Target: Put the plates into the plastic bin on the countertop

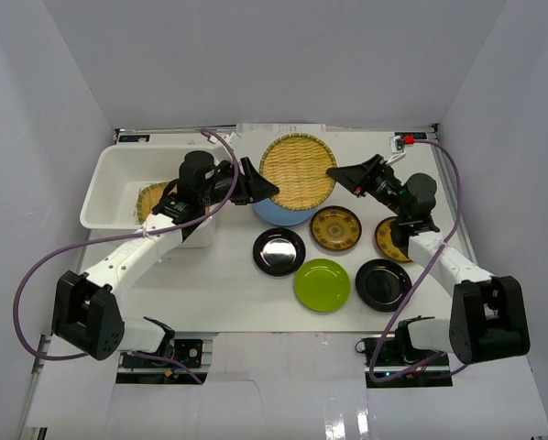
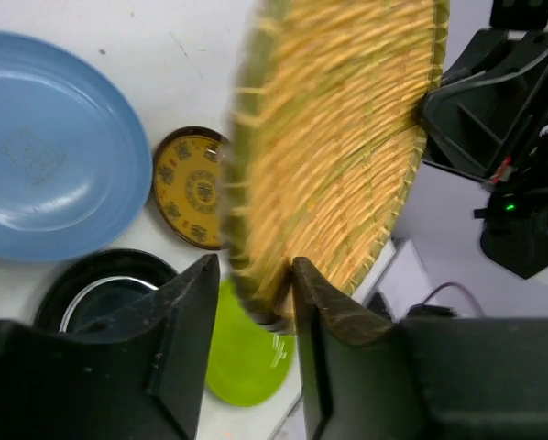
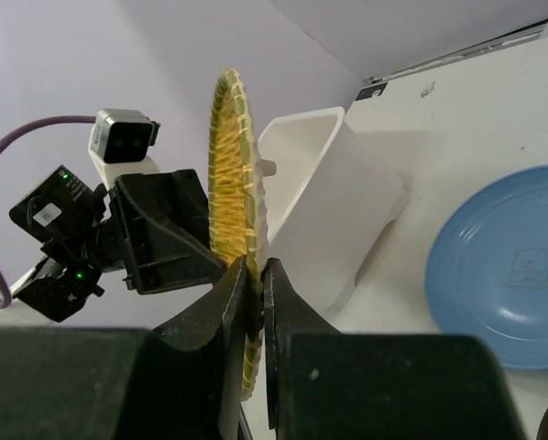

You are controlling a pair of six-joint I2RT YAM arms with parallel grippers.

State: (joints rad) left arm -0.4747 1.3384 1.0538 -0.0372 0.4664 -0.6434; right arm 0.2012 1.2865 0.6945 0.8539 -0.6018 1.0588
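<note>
A large yellow woven-bamboo plate [image 1: 297, 170] hangs on edge above the table between both grippers. My right gripper [image 3: 256, 270] is shut on its rim [image 3: 230, 165]. My left gripper [image 2: 254, 275] is open with the opposite rim [image 2: 338, 156] between its jaws, touching one finger. The white plastic bin [image 1: 109, 174] stands at the back left with a small bamboo plate [image 1: 152, 197] inside. A light blue plate [image 1: 279, 215] lies under the held plate. On the countertop lie two black plates [image 1: 279, 250], [image 1: 382, 283], a lime green plate [image 1: 322, 285] and two gold-patterned plates [image 1: 335, 228], [image 1: 389, 240].
Grey walls close in the table on three sides. The bin's near wall [image 3: 329, 202] is just left of the left gripper. Purple cables loop off both arms, one [image 1: 31, 275] at the left edge.
</note>
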